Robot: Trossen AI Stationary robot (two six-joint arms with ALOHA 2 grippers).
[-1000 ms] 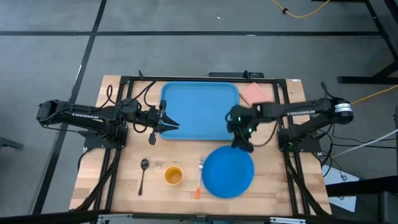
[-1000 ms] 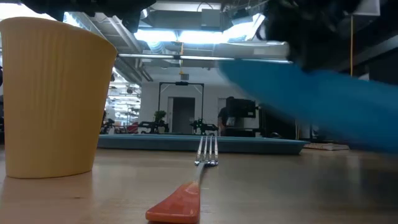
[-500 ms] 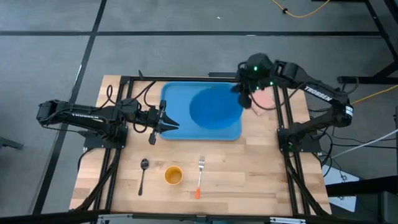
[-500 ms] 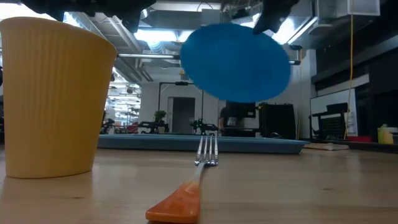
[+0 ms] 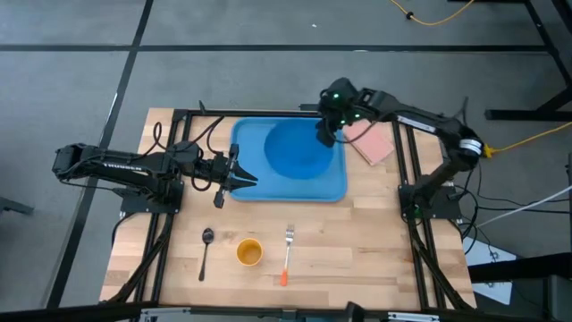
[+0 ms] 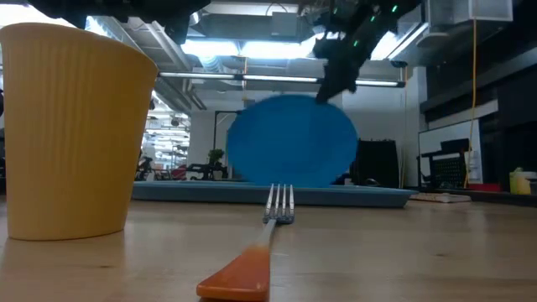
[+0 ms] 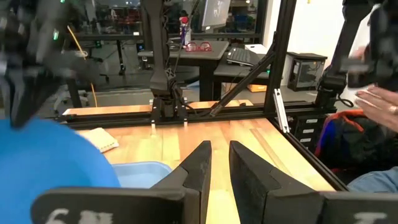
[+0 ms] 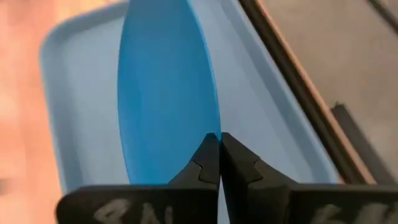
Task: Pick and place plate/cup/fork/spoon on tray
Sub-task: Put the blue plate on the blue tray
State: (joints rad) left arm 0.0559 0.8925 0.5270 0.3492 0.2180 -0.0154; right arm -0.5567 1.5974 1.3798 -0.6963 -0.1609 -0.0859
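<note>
Tray (image 5: pixel 246 183): on worktop (image 5: pixel 375 259), far middle; nothing lies flat in it.
Plate (image 5: pixel 298 149): tilted above the tray's right half, rim pinched by right end effector (image 5: pixel 325 136), fingers pressed together.
Left end effector (image 5: pixel 243 178): over the tray's left edge, fingers slightly spread, holding nothing.
Cup (image 5: pixel 249 252): upright on worktop, empty.
Spoon (image 5: pixel 206 250): left of cup.
Fork (image 5: pixel 287 254): right of cup.

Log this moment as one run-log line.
right gripper: shut on plate, held above tray | left gripper: idle at tray's left edge | cup, fork, spoon: on table, unplaced
</note>
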